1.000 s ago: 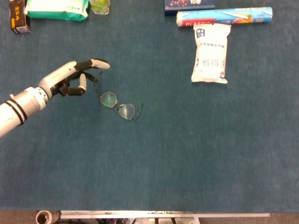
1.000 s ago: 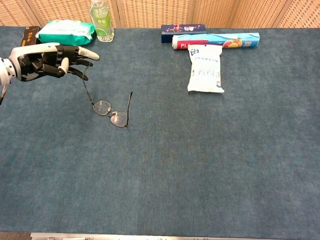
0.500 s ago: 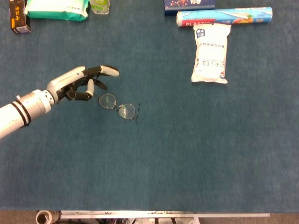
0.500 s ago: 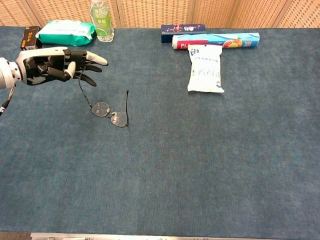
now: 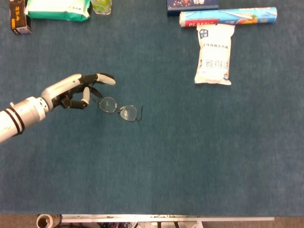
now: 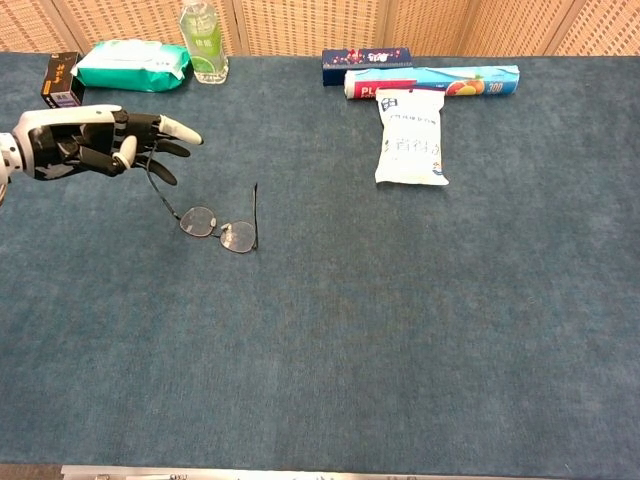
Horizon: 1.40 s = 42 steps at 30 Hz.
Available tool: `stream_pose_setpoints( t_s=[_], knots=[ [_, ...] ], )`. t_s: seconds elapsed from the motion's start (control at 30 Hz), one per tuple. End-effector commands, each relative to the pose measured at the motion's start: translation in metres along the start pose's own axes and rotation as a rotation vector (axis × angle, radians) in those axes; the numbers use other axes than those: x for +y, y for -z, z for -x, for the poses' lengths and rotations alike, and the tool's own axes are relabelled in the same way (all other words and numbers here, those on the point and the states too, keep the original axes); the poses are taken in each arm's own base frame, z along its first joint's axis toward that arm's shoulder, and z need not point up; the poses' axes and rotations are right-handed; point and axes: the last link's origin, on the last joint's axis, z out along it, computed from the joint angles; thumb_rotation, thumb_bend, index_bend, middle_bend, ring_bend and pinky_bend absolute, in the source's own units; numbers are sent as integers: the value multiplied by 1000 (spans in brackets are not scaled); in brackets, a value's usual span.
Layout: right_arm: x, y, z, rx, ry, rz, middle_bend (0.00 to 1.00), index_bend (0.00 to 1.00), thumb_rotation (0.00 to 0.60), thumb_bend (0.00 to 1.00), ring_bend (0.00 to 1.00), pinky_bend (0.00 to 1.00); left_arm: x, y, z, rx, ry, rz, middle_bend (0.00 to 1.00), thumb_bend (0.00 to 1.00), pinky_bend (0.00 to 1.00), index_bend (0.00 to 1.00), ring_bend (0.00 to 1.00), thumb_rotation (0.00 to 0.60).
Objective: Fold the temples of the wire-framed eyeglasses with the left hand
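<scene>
left hand point(image 5: 71, 92) of mine hovers low over the blue-green felt tabletop point(image 5: 190, 161), palm down, one finger stretched straight ahead and the rest half curled, holding nothing. over the last second it swung right toward the thin wire-framed eyeglasses with round lenses point(image 5: 118, 108), then drew back to the left and dipped a little, and the glasses slid slightly left with it. i judge that was a nudge at the near temple, and that it has not closed: neither arm lies flat against the lenses yet, so the fold is still to be done.

from the head camera the glasses point(image 6: 222, 228) look nearly flat, lenses up and just right of my curled fingertips point(image 5: 85, 101), and the temples are thin lines i can hardly follow. the chest camera gives what that view hides: the temple on my side rises at a slant from the left lens toward the underside of my hand point(image 6: 85, 140), and the far temple stands almost upright at the right lens. whether the curled fingers actually touch the near temple tip i cannot tell. my right hand shows in neither view.
</scene>
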Motion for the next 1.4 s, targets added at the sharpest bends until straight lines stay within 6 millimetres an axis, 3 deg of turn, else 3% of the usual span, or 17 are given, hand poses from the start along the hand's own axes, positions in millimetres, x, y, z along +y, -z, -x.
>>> stream_pose_setpoints(
  t_s=[0.03, 0.63, 0.97, 1.17, 1.4],
  knots=[
    [0, 0, 0, 0, -1, -1, 368, 471, 600, 467, 231, 414, -1, 4, -1, 8, -5, -7, 116, 924, 223, 194, 95, 600],
    [-2, 2, -2, 8, -7, -10, 368, 471, 600, 467, 231, 414, -9, 27, 0, 55, -38, -66, 129, 924, 230, 203, 106, 600],
    [-3, 3, -3, 9, -6, -13, 368, 471, 600, 466, 231, 414, -3, 26, -1, 95, -64, -38, 123, 919, 233, 199, 96, 600],
    [-3, 3, -3, 8, -6, -14, 368, 471, 600, 467, 231, 414, -1, 23, -10, 187, -177, -21, 2, 822, 231, 124, 26, 600],
    [-3, 3, -4, 10, -7, -15, 368, 471, 600, 467, 231, 414, -1, 25, -12, 297, -277, -28, 0, 670, 174, 46, 0, 600]
  ],
)
